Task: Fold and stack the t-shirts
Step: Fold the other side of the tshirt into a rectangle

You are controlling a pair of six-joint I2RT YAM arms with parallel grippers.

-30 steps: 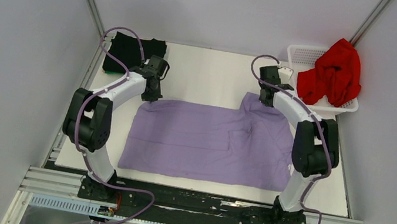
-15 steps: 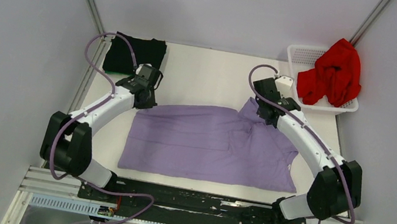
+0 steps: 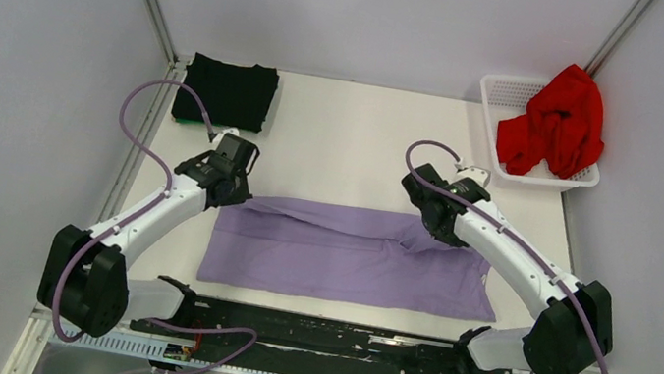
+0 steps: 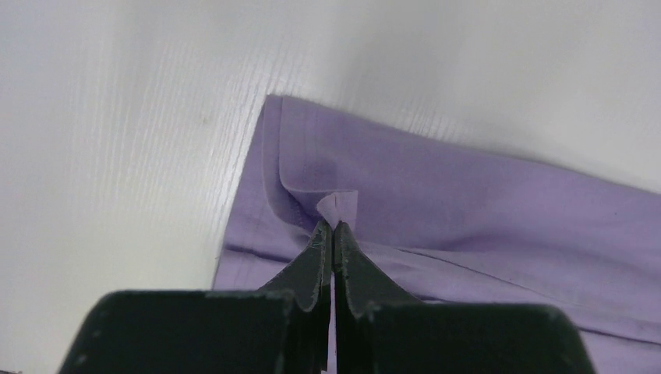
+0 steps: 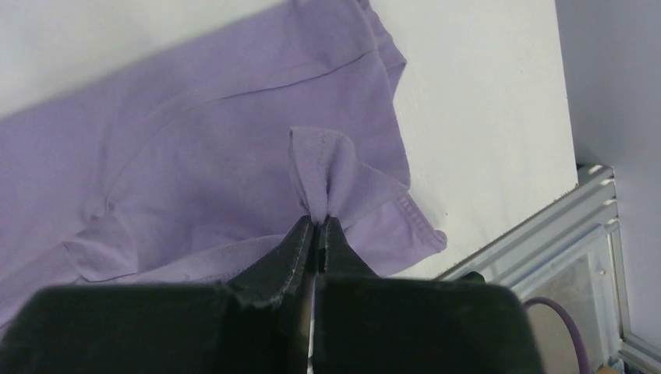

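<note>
The lavender-purple t-shirt lies near the table's front, its far half folded over toward me. My left gripper is shut on the shirt's far left corner; the pinched cloth shows at its tips. My right gripper is shut on the shirt's far right part, with a fold of cloth pinched at its tips. A folded black t-shirt lies at the far left corner. A bright red t-shirt is heaped in the basket.
A white lattice basket stands at the far right corner with the red shirt in it. The white table top shows beyond the purple shirt. Metal rails run along the near edge. Grey walls enclose both sides.
Both grippers have pulled the purple shirt's far edge toward the near side, folding the shirt into a narrower band. Both arms have moved higher and wider.
</note>
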